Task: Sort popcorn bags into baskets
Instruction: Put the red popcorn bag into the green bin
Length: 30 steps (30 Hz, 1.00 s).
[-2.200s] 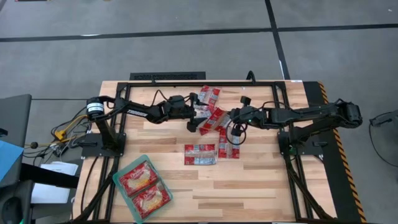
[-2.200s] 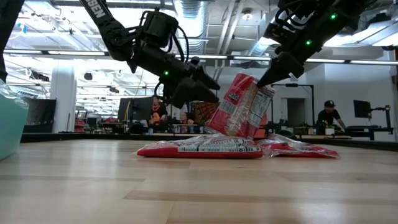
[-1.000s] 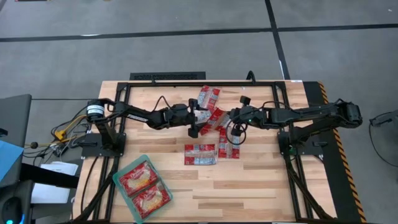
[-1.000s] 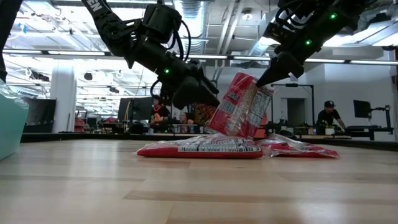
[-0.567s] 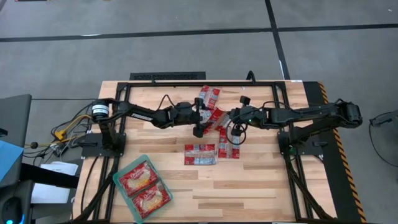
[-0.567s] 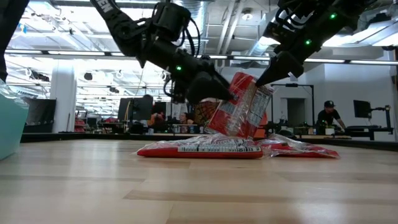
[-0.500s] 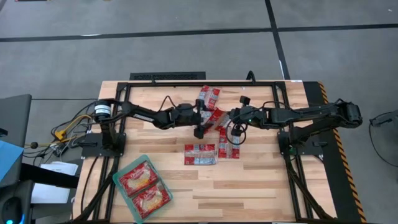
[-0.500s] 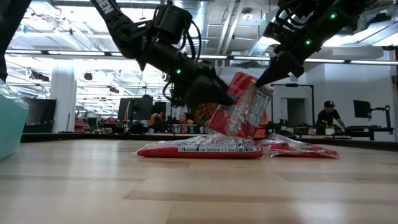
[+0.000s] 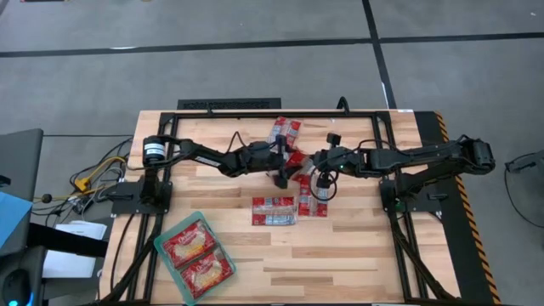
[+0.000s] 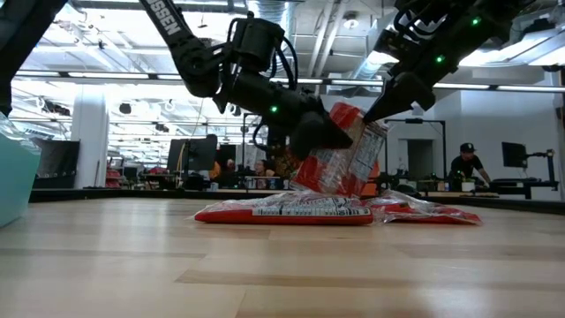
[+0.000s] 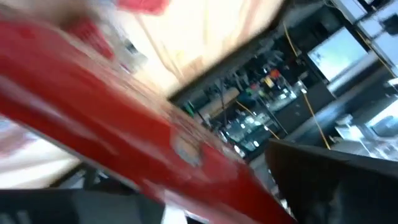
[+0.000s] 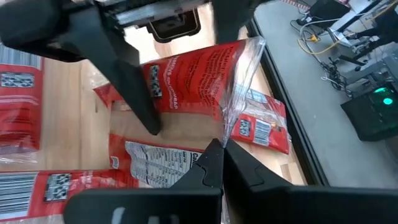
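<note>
Packet of flat red plastic, a popcorn bag (image 10: 340,159), hangs tilted above the table pile, its clear end pinched by the closed right gripper (image 12: 219,144). The left gripper (image 10: 328,138) has its dark fingers (image 12: 134,93) spread on either side of the bag's other end. A second ago that gripper stood short of the bag; it has since advanced onto it.

A robotics lab. Beyond the pale wooden plank table (image 10: 265,265) stretch exposed ceiling ducts (image 10: 291,18), monitors (image 10: 515,155) and seated people (image 10: 465,163). Smooth grey floor (image 9: 255,51) surrounds it.
</note>
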Each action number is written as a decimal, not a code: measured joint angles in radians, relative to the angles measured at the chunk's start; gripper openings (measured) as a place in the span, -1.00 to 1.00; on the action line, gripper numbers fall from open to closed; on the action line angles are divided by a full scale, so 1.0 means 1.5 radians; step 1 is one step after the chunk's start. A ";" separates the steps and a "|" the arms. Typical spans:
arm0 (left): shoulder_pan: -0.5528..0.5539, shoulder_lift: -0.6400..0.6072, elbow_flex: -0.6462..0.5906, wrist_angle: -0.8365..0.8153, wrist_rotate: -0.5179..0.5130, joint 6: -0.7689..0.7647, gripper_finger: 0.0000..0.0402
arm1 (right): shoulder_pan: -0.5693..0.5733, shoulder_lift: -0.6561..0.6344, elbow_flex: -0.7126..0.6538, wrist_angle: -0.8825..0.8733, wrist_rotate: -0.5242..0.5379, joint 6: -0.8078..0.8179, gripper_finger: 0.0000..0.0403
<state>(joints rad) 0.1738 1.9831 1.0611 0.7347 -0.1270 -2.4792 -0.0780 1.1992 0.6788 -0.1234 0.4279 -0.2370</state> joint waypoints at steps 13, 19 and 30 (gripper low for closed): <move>0.000 0.000 -0.001 -0.012 -0.003 0.040 -0.81 | 0.005 -0.006 0.001 -0.004 -0.010 -0.037 -0.76; 0.018 0.000 -0.001 -0.005 0.055 0.131 -0.87 | 0.004 -0.066 0.044 -0.080 0.004 -0.088 -0.75; 0.007 0.000 -0.001 0.202 0.227 0.196 -0.88 | 0.002 -0.243 0.080 -0.172 0.011 -0.069 -0.75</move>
<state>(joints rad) 0.1844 1.9835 1.0603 1.0379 0.2142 -2.1855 -0.0745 0.8343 0.7994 -0.3816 0.4450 -0.3408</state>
